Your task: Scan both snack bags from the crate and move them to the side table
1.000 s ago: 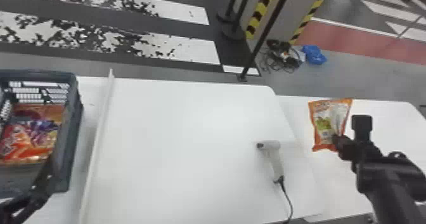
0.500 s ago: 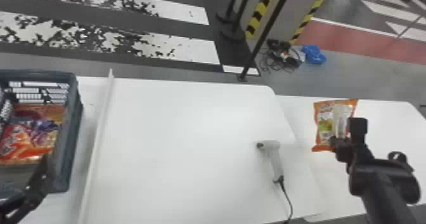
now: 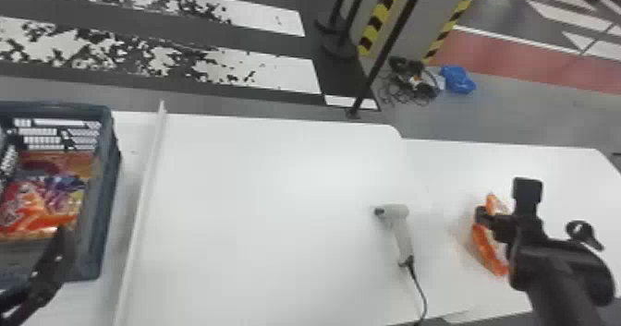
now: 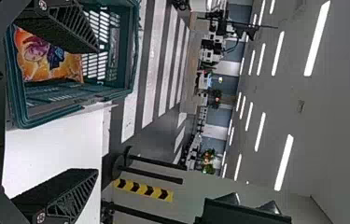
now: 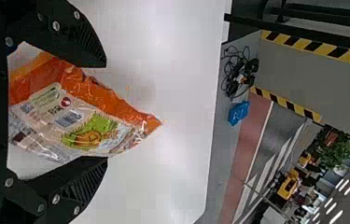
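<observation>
Over the side table (image 3: 554, 163), my right gripper (image 3: 490, 221) is at an orange snack bag (image 3: 486, 251), partly hidden behind it. In the right wrist view the fingers of my right gripper (image 5: 107, 112) stand wide apart, with the snack bag (image 5: 84, 112) between them over the white surface. The other snack bag (image 3: 41, 205) lies inside the crate (image 3: 100, 209) at far left. My left gripper (image 3: 62, 246) is by the crate's near right corner; in the left wrist view the gripper (image 4: 98, 109) is open beside the crate (image 4: 46, 119) and its snack bag (image 4: 46, 58).
A handheld scanner (image 3: 401, 232) lies on the main table (image 3: 268, 209), its cable running off the front edge. Between crate and scanner, a raised white strip (image 3: 143, 196) crosses the tabletop. Black stands and a striped pillar rise beyond the tables.
The right gripper, previously holding the orange bag up in front of it, has shifted and its fingers now stand apart. The bag sits lower and is more covered by the arm. The left arm looks unmoved.
</observation>
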